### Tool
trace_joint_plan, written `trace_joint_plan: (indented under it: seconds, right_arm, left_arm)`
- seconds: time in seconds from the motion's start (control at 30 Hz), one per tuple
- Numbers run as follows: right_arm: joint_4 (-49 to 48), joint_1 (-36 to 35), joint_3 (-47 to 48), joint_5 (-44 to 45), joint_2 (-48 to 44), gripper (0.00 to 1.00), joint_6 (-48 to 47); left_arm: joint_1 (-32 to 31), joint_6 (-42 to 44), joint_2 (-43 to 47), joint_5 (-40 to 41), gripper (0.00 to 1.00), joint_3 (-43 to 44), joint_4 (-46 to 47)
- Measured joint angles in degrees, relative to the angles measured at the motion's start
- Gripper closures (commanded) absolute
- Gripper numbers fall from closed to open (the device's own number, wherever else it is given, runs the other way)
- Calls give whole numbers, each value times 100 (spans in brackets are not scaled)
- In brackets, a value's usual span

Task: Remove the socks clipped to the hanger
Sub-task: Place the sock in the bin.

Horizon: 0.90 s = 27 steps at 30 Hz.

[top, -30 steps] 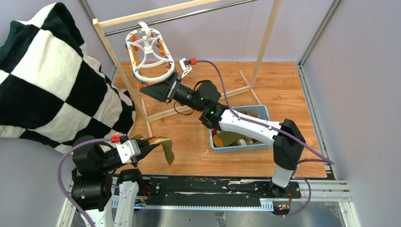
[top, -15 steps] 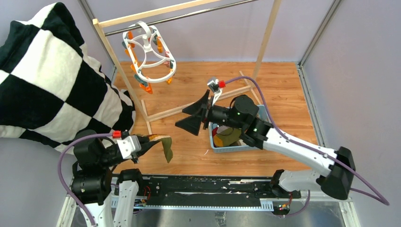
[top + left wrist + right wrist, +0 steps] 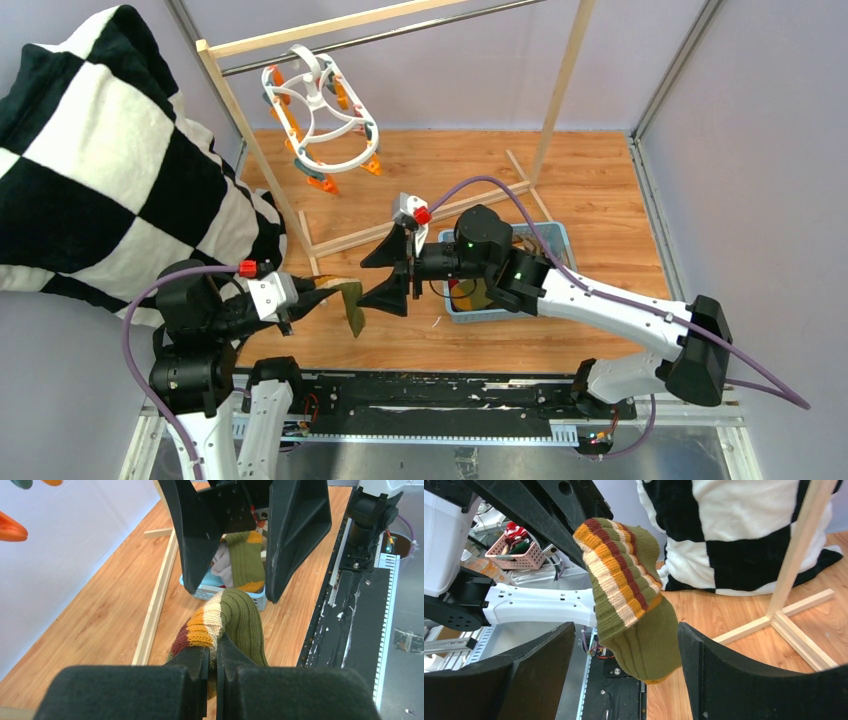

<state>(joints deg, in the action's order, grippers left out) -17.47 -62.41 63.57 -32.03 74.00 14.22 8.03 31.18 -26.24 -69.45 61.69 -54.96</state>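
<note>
Starting down by the arm bases, your left hand (image 3: pixel 212 655) is clamped shut on a sock (image 3: pixel 235 617). It's the olive green one with cream, orange and dark red stripes. The pinch is right at the striped end, and the rest of the sock droops off the fingertips, out over the near part of the desk (image 3: pixel 600 200).

Just past that, your right hand (image 3: pixel 624 630) is spread wide open and pointed back at the left one. It has one finger on each side of the hanging sock. In the right wrist view there's a gap on both sides, so it's straddling the sock, not holding it.

Right behind that hand sits a light blue basket (image 3: pixel 500 312) on the desk with more socks (image 3: pixel 245 560) in it. One is olive with an orange band, and there's a pale one next to it.

Further back stands the wooden rack (image 3: pixel 560 90). The white hanger (image 3: pixel 320 115) is hooked on its metal rod at the back left, hanging tilted, with orange pegs (image 3: pixel 322 182) dangling off the rings. The black-and-white checkered blanket (image 3: pixel 100 150) fills the far left side.
</note>
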Motion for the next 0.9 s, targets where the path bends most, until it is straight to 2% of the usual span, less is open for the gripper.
trace_joint_plan:
  seconds: [0.07, 0.13, 0.2, 0.27, 0.3, 0.33, 0.4, 0.43, 0.47, 0.6, 0.9]
  right_arm:
    - [4, -63, 76, -70, 138, 30, -55]
    - [13, -92, 164, -114, 232, 44, -90]
    - [33, -98, 304, -153, 328, 66, -101]
    - [87, -98, 461, -190, 407, 97, -133]
    - [153, -98, 546, -190, 439, 100, -114]
    - [203, -98, 599, -179, 450, 100, -192]
    - [358, -98, 662, -52, 450, 100, -212]
    - [442, -92, 662, 39, 433, 100, -216]
    - [529, -68, 651, 116, 411, 100, -210]
    - [894, 330, 291, 439, 44, 100, -39]
    - [2308, 2240, -1246, 1624, -1399, 100, 721]
  left_arm:
    - [0, 7, -4, 0, 100, 0, 0]
    - [0, 22, -15, 0, 100, 0, -2]
    - [0, 39, -35, 0, 98, -2, -2]
    - [0, 61, -61, -2, 90, 0, -2]
    - [0, 85, -83, -2, 81, 0, -2]
    - [0, 127, -105, 0, 66, -2, -2]
    - [0, 184, -144, 7, 25, -13, 7]
    - [0, 251, -166, 4, 8, -17, 13]
    - [-2, 262, -192, 4, 1, -22, 11]
    - [-4, 291, -358, 118, 0, -31, -17]
    - [-2, 129, -898, 468, 0, -33, -17]
